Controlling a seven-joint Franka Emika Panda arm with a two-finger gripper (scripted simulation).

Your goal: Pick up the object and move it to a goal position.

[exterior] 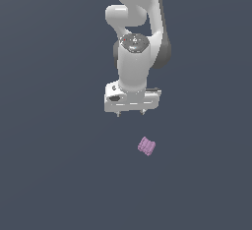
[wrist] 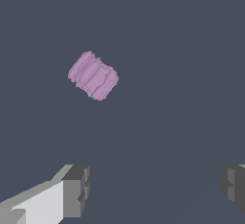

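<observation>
**Pink spool waits beside released jaws**

Pink-purple and ribbed, the object (exterior: pixel 146 146) lies on its side on the plain dark counter (exterior: pixel 49 175), and you have not yet touched it. Reading the exterior view from left to right, you meet bare counter first, then the white arm hanging down the middle with the gripper (exterior: pixel 130 113) pointing at the surface, then the spool, which sits a little toward the exterior view's right of the fingertips and nearer the camera. The two are clearly apart.

Your jaws are released: the wrist view shows the two dark pads (wrist: pixel 76 189) spread wide with only bare counter between them, and the object (wrist: pixel 93 75) well outside that gap.

The step in hand looks like the approach. Shift the hand sideways until the spool sits centred between the pads before you descend; dropping from here would probably land beside it. The spool lies at an angle to the line of the pads, so turn the wrist until they meet either its flat ends or its ribbed flanks squarely. It is small and rounded, so it could roll if one pad arrives first. Close only once both pads straddle it low down.
</observation>
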